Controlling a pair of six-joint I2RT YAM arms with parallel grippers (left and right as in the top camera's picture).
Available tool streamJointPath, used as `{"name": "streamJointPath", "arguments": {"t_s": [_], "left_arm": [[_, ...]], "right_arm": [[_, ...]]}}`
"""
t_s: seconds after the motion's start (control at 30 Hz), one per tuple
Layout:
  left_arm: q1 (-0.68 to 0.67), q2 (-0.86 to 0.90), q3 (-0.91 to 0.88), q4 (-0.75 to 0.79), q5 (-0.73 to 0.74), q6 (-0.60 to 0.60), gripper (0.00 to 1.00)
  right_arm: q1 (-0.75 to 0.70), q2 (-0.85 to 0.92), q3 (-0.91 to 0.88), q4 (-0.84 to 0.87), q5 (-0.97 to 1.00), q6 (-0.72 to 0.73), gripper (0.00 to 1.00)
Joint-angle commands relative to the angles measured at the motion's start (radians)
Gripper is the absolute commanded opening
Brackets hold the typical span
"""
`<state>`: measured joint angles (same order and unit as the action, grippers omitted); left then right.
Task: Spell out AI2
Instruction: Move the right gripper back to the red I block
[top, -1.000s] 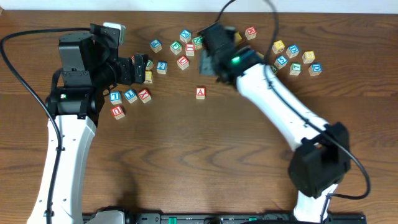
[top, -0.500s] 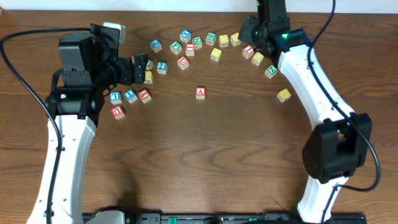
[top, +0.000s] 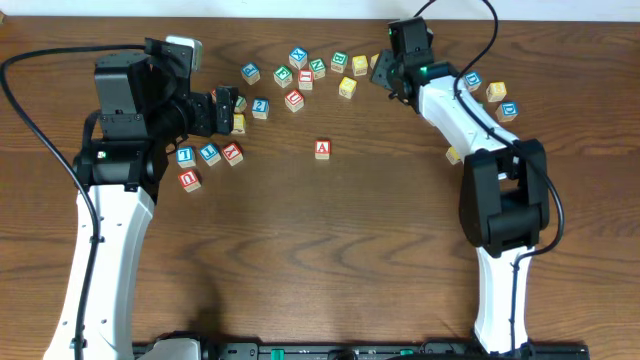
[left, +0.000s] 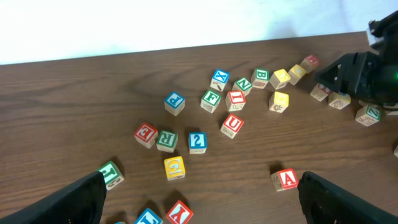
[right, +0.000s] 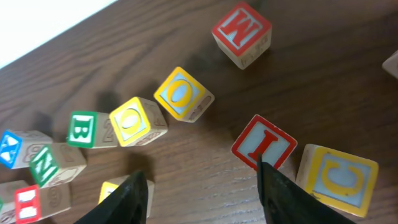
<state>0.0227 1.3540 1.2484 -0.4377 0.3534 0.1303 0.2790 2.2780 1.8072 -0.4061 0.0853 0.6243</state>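
Note:
The red A block (top: 322, 149) stands alone in mid-table; it also shows in the left wrist view (left: 285, 179). The blue 2 block (top: 260, 107) (left: 196, 141) lies in the left cluster. A red I block (right: 264, 144) lies on the table below the tip of my right gripper's right finger. My right gripper (top: 388, 76) (right: 205, 196) is open and empty, low over the back-row blocks. My left gripper (top: 226, 108) (left: 205, 208) is open and empty, held above the left cluster.
Several loose letter blocks lie along the back: a red M (right: 241, 34), yellow O blocks (right: 183, 93), a yellow C (right: 339, 180), a green B (right: 83, 129). A yellow block (top: 453, 155) lies alone beside the right arm. Blocks (top: 208, 153) lie at the left.
My right arm has swung from the centre back to the right back and come down over the blocks there. A yellow block now lies alone at the right. The left arm has not moved.

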Motion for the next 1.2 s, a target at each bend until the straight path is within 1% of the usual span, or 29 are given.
{"name": "streamJointPath", "arguments": {"t_s": [0.0, 0.37, 0.6, 0.8, 1.17], "left_arm": [[0.0, -0.002, 0.026, 0.003, 0.001, -0.008, 0.98], [0.0, -0.002, 0.026, 0.003, 0.001, -0.008, 0.98], [0.0, -0.002, 0.026, 0.003, 0.001, -0.008, 0.98], [0.0, -0.002, 0.026, 0.003, 0.001, -0.008, 0.98], [0.0, -0.002, 0.026, 0.003, 0.001, -0.008, 0.97]], "right_arm": [[0.003, 0.018, 0.013, -0.002, 0.031, 0.019, 0.51], [0.003, 0.039, 0.013, -0.04, 0.044, 0.018, 0.53], [0.003, 0.039, 0.012, -0.086, 0.051, 0.027, 0.51], [0.001, 0.058, 0.012, -0.069, 0.064, 0.055, 0.52], [-0.022, 0.08, 0.012, -0.045, 0.074, 0.06, 0.52]]}}
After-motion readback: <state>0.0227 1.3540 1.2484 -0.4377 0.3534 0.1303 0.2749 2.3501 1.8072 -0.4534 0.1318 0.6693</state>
